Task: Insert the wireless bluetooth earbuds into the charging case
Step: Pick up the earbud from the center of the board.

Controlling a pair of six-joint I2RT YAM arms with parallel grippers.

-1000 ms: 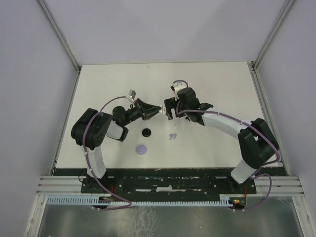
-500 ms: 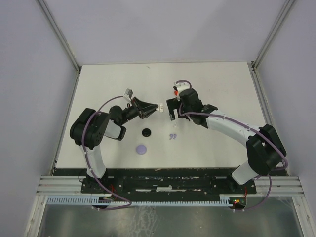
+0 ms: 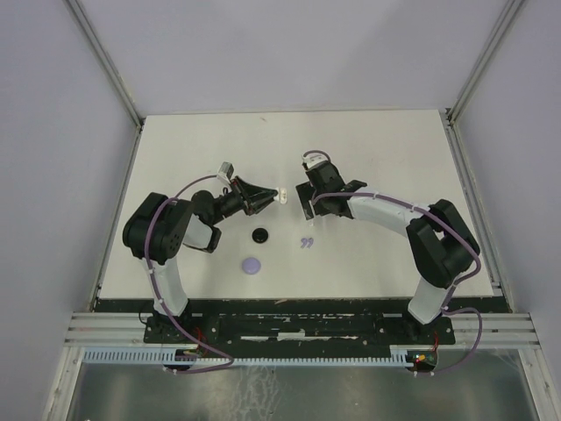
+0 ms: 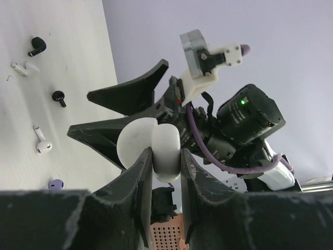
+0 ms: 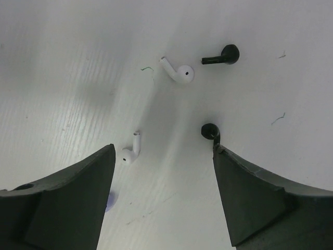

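Earbuds, probably light, hard and slick, lie on the counter. Left wrist view: my left gripper pinches the charging case. Right wrist view: my right gripper is spread over a white earbud, best taken across its bulb.

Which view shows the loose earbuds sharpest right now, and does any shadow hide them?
Right wrist: earbuds sharp, soft shadows on the table, none hiding them. Left wrist: charging case crisp, earbuds small at the left edge. Top external: earbuds just specks.
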